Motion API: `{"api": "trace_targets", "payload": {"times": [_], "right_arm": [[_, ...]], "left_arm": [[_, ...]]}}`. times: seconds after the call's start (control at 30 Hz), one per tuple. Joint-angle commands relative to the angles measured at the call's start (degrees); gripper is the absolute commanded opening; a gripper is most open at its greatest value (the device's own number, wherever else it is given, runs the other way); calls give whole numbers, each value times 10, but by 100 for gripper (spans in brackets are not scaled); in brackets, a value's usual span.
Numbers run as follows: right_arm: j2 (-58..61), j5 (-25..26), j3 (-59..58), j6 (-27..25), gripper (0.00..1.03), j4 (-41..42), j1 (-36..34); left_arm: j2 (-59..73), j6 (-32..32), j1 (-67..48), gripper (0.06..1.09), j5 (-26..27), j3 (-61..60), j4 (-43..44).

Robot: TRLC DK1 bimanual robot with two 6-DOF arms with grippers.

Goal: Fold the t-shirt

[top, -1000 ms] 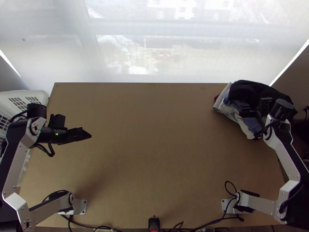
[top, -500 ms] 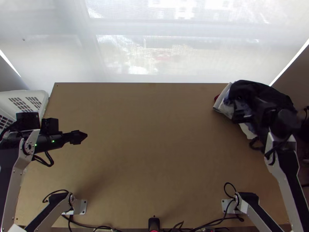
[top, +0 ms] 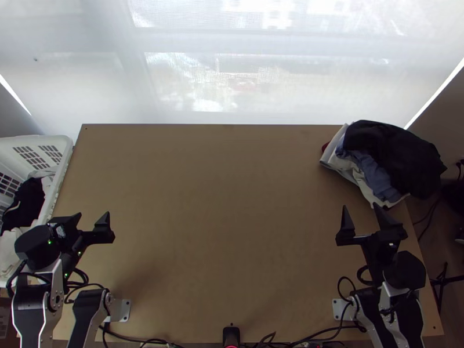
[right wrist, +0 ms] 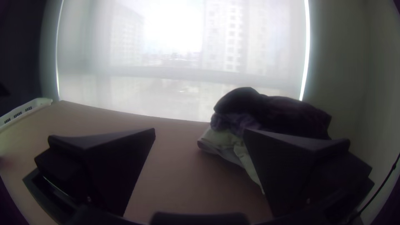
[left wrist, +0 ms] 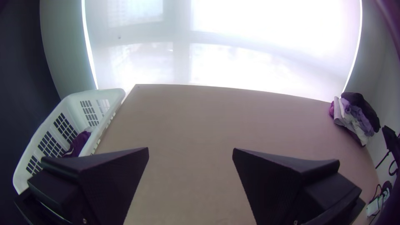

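– What's in the basket?
– The white basket, along the left edge of the table, has dark cloth bunched inside, with whitish cloth at its near end.
– And the t-shirt?
– The clothes pile covers the table's far right corner, but I can't tell which piece is the t-shirt, or if it's in there. Black cloth is heaped on top, blue cloth shows below it, and pale cloth lies under that.
– Does the pile stay within the edges?
– No, the black part reaches out past the right edge.
– How much room is there?
– A wide stretch of wood runs between basket and pile, and from the far edge down to the arm bases.
– Which way does the pile point?
– Its long axis slants from the far edge toward the near right. I can't make out a collar or sleeves, so I can't say how the shirt points.
– And the grippers?
– Both are spread wide and hold nothing. The left gripper is near the left edge, beside the basket; the right gripper is near the pile's near side. Both aim toward the far edge.
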Motion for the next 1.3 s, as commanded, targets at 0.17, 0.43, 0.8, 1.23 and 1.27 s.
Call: {"api": "trace_targets", "payload": {"times": [0.17, 0.43, 0.8, 1.23, 1.27], "right_arm": [[-72, 31, -104, 74, 98, 11, -33], [-70, 31, -106, 73, 98, -18, -52], [-70, 31, -106, 73, 98, -18, -52], [-70, 31, -106, 73, 98, -18, -52], [-70, 31, -106, 73, 98, -18, -52]], "left_arm": [[-70, 25, 0, 104, -25, -130, 117], [-219, -75, 10, 104, -25, -222, 108], [-215, -6, 26, 104, -25, -222, 91], [-215, -3, 29, 104, -25, -223, 90], [-215, -3, 29, 104, -25, -222, 90]]}}
